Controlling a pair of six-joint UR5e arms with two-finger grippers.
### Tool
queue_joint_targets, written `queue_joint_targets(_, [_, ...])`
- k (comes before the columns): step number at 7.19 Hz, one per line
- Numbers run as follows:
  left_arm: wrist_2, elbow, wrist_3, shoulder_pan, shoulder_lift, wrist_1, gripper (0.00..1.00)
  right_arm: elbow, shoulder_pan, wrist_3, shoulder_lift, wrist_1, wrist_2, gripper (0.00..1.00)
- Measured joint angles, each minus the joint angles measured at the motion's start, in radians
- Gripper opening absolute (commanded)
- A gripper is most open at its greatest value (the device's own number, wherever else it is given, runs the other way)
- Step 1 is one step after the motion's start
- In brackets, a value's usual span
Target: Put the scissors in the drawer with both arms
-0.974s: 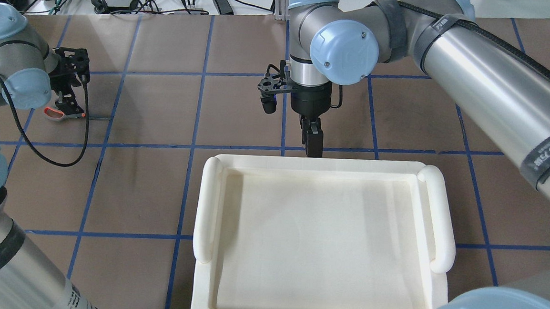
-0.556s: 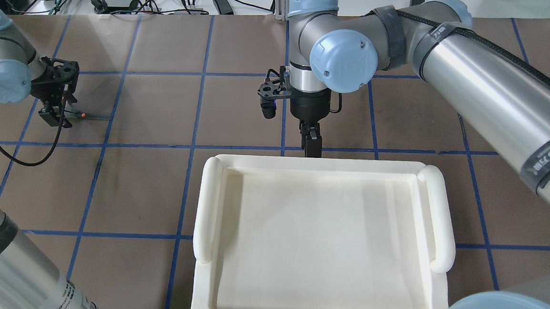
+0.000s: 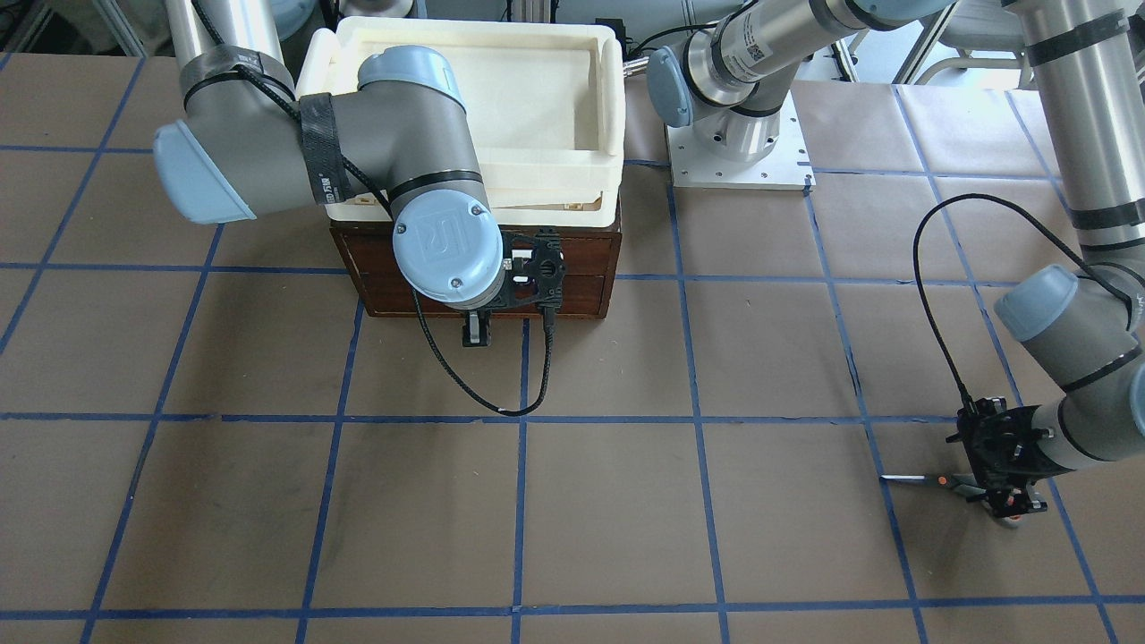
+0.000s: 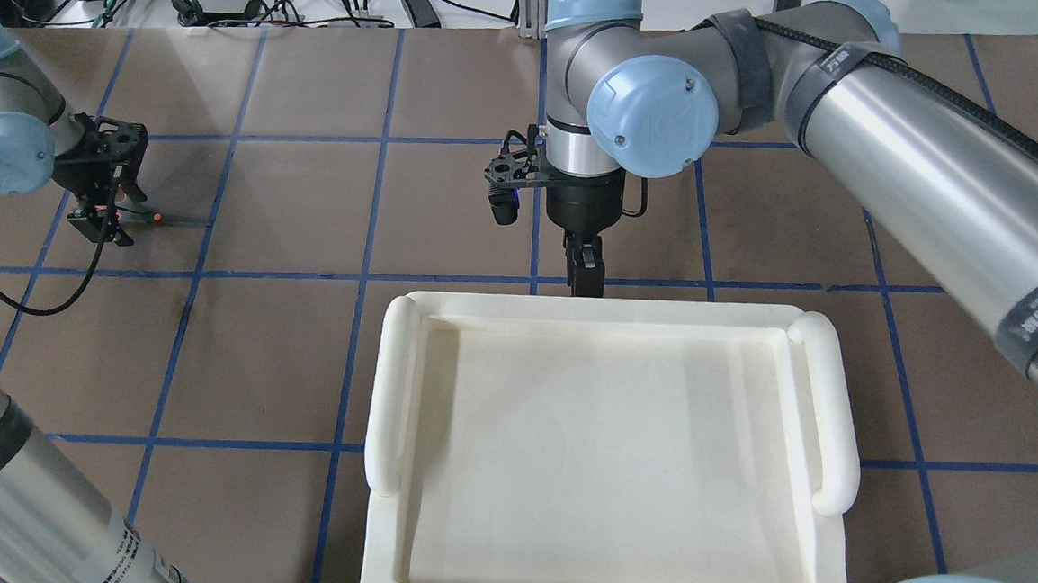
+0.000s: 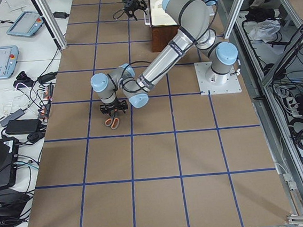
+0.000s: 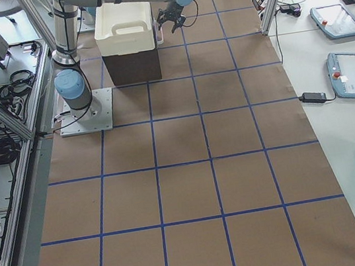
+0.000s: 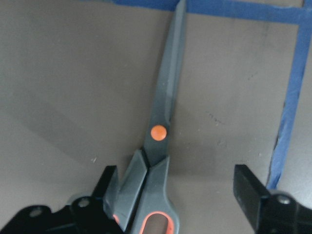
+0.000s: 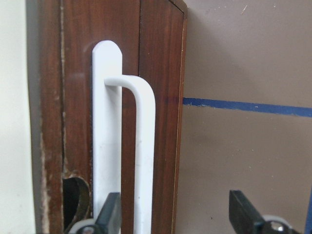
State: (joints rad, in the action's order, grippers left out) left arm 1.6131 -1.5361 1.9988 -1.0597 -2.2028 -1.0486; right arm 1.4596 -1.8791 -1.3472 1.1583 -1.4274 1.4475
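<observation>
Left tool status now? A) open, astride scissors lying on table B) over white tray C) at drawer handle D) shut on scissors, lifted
A: left wrist view shows the scissors lying on the table, left tool open with a finger either side of the handles.

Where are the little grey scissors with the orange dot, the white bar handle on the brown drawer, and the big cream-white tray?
Small grey scissors [image 7: 158, 132]: left wrist view, on the orange pivot.
White bar handle [image 8: 145, 161]: right wrist view, on the bar.
Cream-white plastic tray [image 4: 827, 409]: overhead view, on its right rim.
</observation>
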Motion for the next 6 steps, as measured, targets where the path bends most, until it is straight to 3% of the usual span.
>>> queue_joint_targets(3, [0.003,0.001,0.04,-0.017,0.004,0.018,0.85,0.048,-0.001,-0.008,0.002,-0.015,0.0,0.8])
queue_joint_targets(4, [0.007,0.001,0.053,-0.033,0.009,0.025,0.85,0.056,-0.001,-0.008,0.002,-0.026,-0.001,0.72])
queue_joint_targets(6, [0.009,-0.009,0.116,-0.045,-0.002,0.104,0.85,0.065,-0.001,-0.011,-0.002,-0.06,0.001,0.73])
